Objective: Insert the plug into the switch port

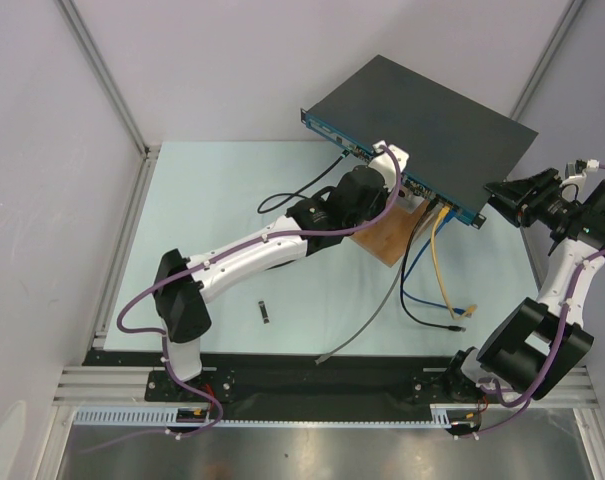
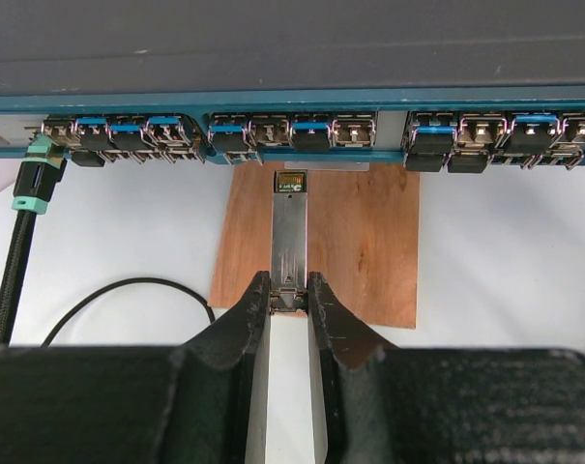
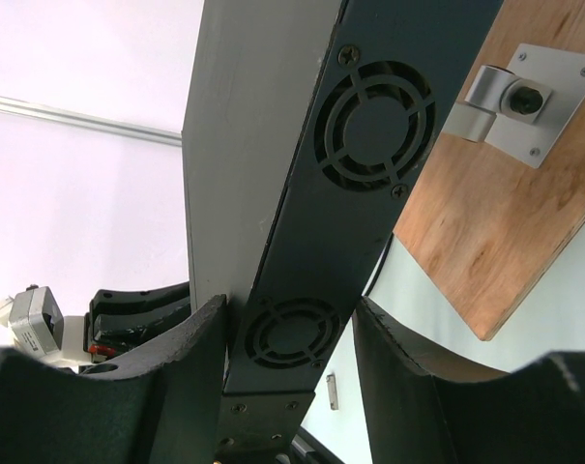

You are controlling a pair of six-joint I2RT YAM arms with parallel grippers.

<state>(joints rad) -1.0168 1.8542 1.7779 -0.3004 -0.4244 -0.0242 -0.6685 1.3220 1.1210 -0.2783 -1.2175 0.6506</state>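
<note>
Top view: the switch lies skewed toward the far right corner of the bench. Its blue front face is turned to the near left, and part of it rests over a wooden board. My left end effector is right up at that face. The right end effector is at the switch's right end.

Left wrist view: the left end effector is narrow, clamped on the rear of the plug. This is a slim silver module whose long axis runs straight away from the fingers toward the port row. Its tip stops just short of the face and looks a shade below the middle group of sockets. A black cable fills a socket at the far left, well apart.

Right wrist view: the right end effector sits at middling width, straddling the switch's end. Both pads look pressed against it — I judge it a bracing hold.

So the coming move belongs to the left arm — a small lift, then a push along the plug's own axis into a free socket.
</note>
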